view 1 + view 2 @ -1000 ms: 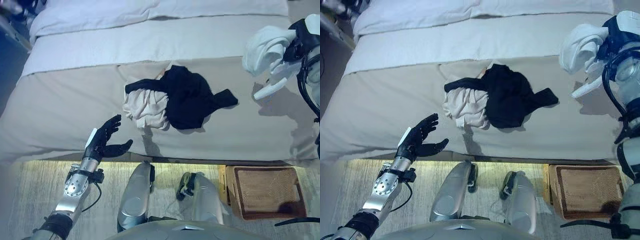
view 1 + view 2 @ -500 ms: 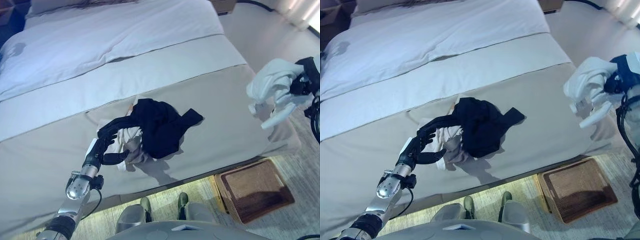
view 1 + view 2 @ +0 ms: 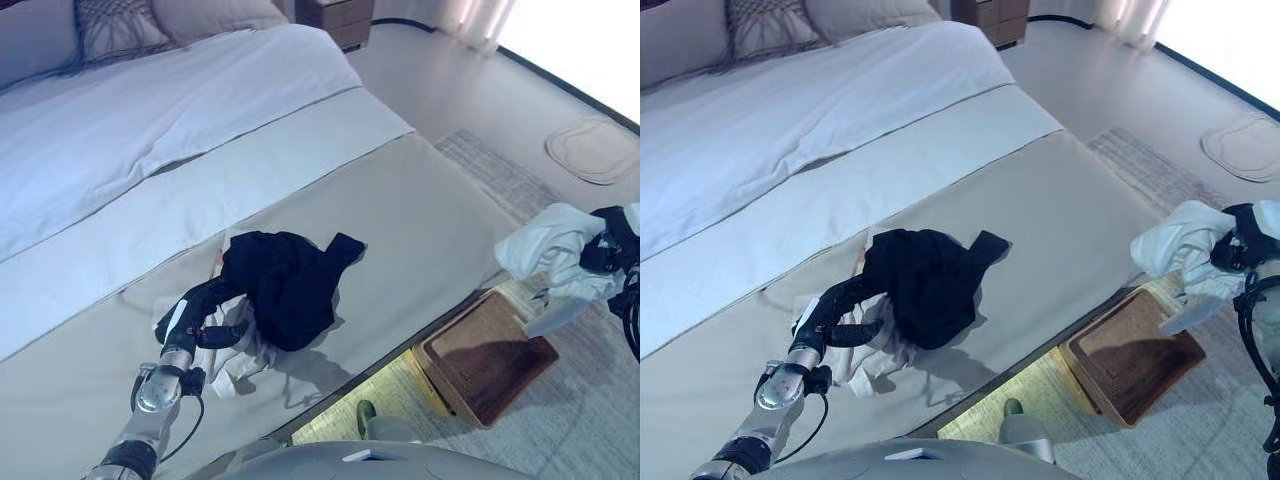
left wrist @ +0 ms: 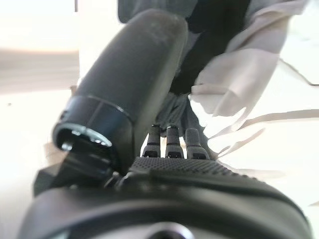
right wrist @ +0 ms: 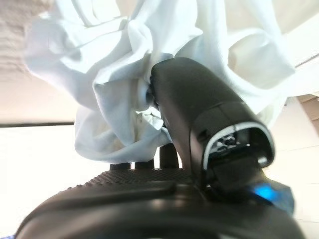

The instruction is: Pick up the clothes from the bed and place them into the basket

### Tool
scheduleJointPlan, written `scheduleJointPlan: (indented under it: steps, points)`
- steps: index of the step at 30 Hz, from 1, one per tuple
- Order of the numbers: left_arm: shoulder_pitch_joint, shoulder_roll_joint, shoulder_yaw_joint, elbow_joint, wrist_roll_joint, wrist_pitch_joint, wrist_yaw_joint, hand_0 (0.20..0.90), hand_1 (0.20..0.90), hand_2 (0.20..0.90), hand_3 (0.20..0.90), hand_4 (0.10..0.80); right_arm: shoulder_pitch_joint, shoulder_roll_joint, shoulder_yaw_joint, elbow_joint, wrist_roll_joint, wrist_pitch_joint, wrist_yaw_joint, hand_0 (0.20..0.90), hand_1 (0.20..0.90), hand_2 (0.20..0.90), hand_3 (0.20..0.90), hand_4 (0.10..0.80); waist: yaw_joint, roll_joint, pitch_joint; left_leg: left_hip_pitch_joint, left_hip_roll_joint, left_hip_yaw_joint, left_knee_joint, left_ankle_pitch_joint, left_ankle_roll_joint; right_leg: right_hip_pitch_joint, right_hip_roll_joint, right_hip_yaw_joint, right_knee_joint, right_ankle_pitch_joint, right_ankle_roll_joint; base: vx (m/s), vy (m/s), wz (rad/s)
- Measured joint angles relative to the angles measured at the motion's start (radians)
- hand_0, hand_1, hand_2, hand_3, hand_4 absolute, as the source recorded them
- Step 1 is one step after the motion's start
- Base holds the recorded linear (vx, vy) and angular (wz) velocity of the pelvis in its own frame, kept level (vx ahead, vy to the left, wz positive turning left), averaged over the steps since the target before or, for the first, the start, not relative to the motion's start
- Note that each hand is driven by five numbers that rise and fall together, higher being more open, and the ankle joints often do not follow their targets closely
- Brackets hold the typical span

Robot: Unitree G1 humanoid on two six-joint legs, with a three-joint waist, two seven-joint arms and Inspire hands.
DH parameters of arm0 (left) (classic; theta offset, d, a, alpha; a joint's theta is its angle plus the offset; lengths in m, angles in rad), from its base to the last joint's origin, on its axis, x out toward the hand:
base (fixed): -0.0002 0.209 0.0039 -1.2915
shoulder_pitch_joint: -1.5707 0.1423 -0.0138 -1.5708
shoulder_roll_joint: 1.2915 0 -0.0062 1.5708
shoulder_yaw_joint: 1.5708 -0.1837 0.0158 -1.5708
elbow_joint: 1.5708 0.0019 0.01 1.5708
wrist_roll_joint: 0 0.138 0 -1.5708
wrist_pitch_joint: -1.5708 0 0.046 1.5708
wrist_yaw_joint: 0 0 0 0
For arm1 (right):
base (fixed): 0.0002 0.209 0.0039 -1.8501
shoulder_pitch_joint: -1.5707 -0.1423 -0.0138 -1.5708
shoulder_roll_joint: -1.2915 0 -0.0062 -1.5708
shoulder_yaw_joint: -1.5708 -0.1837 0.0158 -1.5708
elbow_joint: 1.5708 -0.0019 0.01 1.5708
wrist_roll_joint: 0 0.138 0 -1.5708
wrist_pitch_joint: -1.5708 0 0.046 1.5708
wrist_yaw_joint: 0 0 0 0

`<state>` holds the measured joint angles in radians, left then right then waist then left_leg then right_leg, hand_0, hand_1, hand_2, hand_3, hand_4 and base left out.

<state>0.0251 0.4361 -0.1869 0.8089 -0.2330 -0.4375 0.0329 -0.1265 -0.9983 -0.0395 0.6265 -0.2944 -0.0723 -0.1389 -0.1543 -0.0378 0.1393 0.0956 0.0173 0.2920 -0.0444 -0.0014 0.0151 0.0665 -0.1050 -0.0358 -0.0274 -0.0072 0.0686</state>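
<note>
Right hand [image 3: 1238, 248] clutches white garment [image 3: 1175, 245] above basket [image 3: 1130, 358]; release due. Left hand [image 3: 835, 322], fingers loosely spread, empty, reaches bed pile [image 3: 915, 285].

Left hand [image 3: 200, 318] outstretched, fingers spread, relaxed. Right hand [image 3: 1238, 250] raised at right, fingers curled tight.

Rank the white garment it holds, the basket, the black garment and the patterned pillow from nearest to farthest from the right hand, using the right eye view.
From the right hand:
1. White garment, clutched in it.
2. Basket, on the floor below it, beside the bed.
3. Black garment, mid-bed by the left hand.
4. Patterned pillow, at the far headboard end.
</note>
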Motion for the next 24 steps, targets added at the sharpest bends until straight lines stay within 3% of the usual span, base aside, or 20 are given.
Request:
scheduleJointPlan:
  steps: [3,14,24]
  points:
    - [0.005,-0.005,0.000,0.002,0.000,-0.001,-0.001,0.900,0.900,0.900,0.900,0.800,0.027,0.012,-0.003,0.012,0.000,-0.006,0.025,0.300,0.300,0.300,0.200,0.100,-0.015,0.008,-0.012,0.007,0.001,0.001,-0.024,0.013,-0.008,0.010,0.005,0.001,-0.027,0.008,0.012,-0.026,-0.046,-0.03]
    - [0.004,-0.007,-0.006,0.001,0.010,-0.002,-0.022,0.900,0.900,0.900,0.900,0.800,0.083,0.117,-0.007,0.111,0.001,0.004,0.106,0.300,0.300,0.300,0.200,0.100,-0.041,0.039,-0.033,0.013,0.030,0.025,-0.044,0.031,-0.020,-0.006,0.037,0.023,-0.027,0.008,0.012,-0.020,-0.042,-0.07]
    - [-0.006,-0.005,-0.057,0.001,0.039,-0.003,-0.064,0.900,0.900,0.900,0.900,0.800,0.072,0.161,0.000,0.284,0.002,0.006,0.110,0.300,0.300,0.300,0.200,0.100,-0.045,0.060,-0.046,0.015,0.033,0.034,-0.044,0.031,-0.020,-0.008,0.041,0.028,-0.026,0.008,0.012,0.002,-0.001,-0.01]
